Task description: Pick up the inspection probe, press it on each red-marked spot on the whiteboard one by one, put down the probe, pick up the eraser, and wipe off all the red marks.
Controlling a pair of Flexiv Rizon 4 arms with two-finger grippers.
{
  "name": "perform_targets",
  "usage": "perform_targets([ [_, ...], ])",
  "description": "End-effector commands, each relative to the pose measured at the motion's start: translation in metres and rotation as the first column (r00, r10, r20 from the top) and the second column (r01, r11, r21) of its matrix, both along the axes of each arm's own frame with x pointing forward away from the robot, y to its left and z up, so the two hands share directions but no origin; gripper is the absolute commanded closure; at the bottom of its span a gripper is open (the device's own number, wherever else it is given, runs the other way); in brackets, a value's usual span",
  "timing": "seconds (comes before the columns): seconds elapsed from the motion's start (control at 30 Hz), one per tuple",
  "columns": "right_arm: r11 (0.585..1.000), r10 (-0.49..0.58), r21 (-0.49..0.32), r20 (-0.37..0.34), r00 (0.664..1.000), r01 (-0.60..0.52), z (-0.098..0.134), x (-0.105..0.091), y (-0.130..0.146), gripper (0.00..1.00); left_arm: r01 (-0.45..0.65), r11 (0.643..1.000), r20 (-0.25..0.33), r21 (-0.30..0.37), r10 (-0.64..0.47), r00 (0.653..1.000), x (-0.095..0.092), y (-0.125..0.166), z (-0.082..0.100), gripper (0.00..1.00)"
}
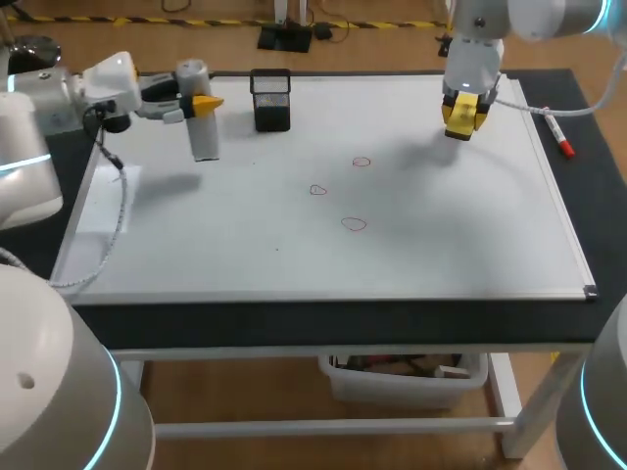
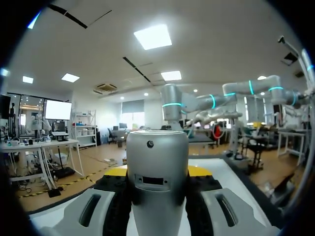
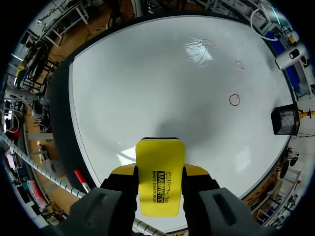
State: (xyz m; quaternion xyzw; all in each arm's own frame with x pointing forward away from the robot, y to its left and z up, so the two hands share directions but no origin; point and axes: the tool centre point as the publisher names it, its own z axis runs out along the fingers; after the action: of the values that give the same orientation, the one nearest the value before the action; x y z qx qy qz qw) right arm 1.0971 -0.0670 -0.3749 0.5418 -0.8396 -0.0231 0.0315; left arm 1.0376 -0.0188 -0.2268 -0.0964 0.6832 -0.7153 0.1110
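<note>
Clenches the left claw (image 1: 196, 103) on the probe (image 1: 203, 135), one finger on each side, at 10 o'clock over the board (image 1: 294, 259). Carries it upright, with its shadow lying apart toward 8 o'clock. Closes the right claw (image 1: 462, 110) on the eraser (image 1: 460, 121), gripped on both long sides, at 1 o'clock above the board.

Probe: smooth silver-grey cylinder with a rounded end. Eraser: flat yellow slab with rounded corners. Board: glossy white with a pale frame. Marks (image 1: 354, 224): three thin red loops near the middle, well apart from both claws. Black box (image 1: 271, 100): squarish, at 12 o'clock. Red-capped marker (image 1: 560, 137): on the dark table top beside the board at 2 o'clock.

Reveals a small dark dot and a rectangular slot on the probe only from the left wrist. Shows black print on the eraser only from the right wrist, with the marks and box ahead of it.
</note>
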Motion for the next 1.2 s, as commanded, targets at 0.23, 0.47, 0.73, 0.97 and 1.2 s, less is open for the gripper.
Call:
perform_targets([
  [0.23, 1.000, 0.003, -0.004, -0.001, 1.000, -0.003, 0.002, 0.000, -0.001, 1.00, -0.151, 0.988, -0.018, -0.007, 0.151, 0.988, -0.021, 0.031, -0.002, 1.00],
  [0.47, 1.000, 0.018, -0.006, 0.002, 1.000, -0.018, 0.003, 0.000, 0.006, 1.00, -0.167, 0.986, -0.018, -0.007, 0.167, 0.986, -0.024, 0.036, 0.000, 1.00],
  [0.73, 0.983, 0.183, 0.018, 0.000, 0.983, -0.182, 0.003, -0.026, 0.083, 1.00, -0.167, 0.986, -0.018, -0.007, 0.167, 0.986, -0.024, 0.036, 0.000, 1.00],
  [0.97, 0.948, 0.319, 0.028, -0.006, 0.948, -0.318, 0.004, -0.049, 0.144, 1.00, -0.167, 0.986, -0.018, -0.007, 0.167, 0.986, -0.024, 0.036, 0.000, 1.00],
  [1.2, 0.906, 0.421, 0.034, 0.014, 0.907, -0.421, 0.013, -0.077, 0.205, 1.00, -0.167, 0.986, -0.018, -0.007, 0.167, 0.986, -0.024, 0.036, 0.000, 1.00],
])
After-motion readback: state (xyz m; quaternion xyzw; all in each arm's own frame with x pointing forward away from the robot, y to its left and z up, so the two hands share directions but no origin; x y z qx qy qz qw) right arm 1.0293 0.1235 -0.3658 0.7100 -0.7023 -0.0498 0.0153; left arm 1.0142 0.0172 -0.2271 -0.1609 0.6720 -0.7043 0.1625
